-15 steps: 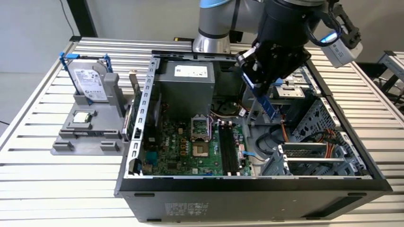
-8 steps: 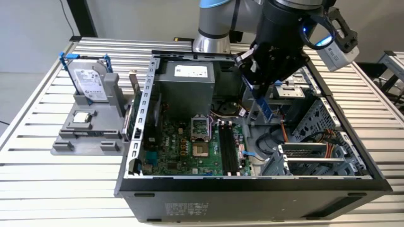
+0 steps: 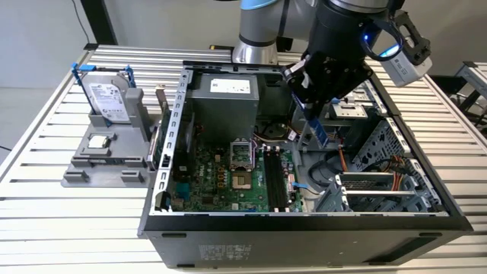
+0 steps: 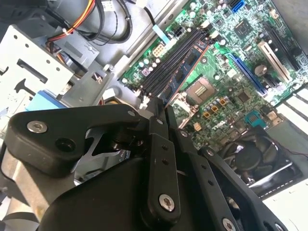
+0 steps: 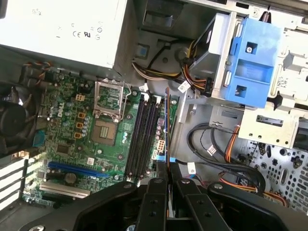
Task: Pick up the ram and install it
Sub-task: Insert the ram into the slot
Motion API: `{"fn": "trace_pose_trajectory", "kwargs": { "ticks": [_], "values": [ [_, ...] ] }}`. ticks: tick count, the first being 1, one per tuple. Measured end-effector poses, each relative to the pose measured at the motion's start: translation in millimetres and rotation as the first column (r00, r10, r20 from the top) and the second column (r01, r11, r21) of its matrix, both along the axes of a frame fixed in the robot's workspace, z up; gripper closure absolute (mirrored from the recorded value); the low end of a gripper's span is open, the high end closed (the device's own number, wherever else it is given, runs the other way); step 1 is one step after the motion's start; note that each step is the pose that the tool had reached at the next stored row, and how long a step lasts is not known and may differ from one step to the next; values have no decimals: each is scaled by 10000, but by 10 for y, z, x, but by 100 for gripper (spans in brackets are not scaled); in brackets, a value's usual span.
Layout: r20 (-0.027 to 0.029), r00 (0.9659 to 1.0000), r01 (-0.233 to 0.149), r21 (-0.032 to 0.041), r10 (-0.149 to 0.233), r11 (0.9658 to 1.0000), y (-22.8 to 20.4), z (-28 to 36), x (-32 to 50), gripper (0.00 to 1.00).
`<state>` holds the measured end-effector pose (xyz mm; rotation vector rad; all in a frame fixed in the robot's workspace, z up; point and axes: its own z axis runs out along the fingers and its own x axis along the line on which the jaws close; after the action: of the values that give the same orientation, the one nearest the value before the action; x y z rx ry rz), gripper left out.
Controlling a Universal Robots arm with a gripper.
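Note:
In the exterior view my gripper (image 3: 309, 107) hangs over the open computer case (image 3: 304, 220), shut on the ram (image 3: 317, 130). The ram is a thin blue-green strip that points down toward the motherboard (image 3: 228, 182). It hovers above and to the exterior view's right of the black memory slots (image 3: 275, 184), apart from them. In the first wrist view the ram (image 5: 166, 126) shows edge-on, sticking out from the shut gripper (image 5: 168, 167) beside the slots (image 5: 142, 139). The second wrist view shows the ram's chips (image 4: 186, 72) beyond the gripper (image 4: 161, 104), over the slots (image 4: 171, 62).
A grey stand (image 3: 106, 165) outside the case, at the exterior view's left, holds a hard drive (image 3: 106, 100) and a square processor chip (image 3: 97, 141). Inside the case are a power supply (image 3: 224, 100), an empty processor socket (image 5: 109, 126), cables (image 5: 211, 144), a blue drive caddy (image 5: 255, 62) and a fan (image 4: 250, 159).

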<state>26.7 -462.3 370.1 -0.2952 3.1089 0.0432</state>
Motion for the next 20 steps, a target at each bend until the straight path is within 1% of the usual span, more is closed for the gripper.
{"fn": "trace_pose_trajectory", "kwargs": {
  "ticks": [20],
  "values": [
    [0,10000,0,-24,0,10000,0,-69,0,100]
  ]
}}
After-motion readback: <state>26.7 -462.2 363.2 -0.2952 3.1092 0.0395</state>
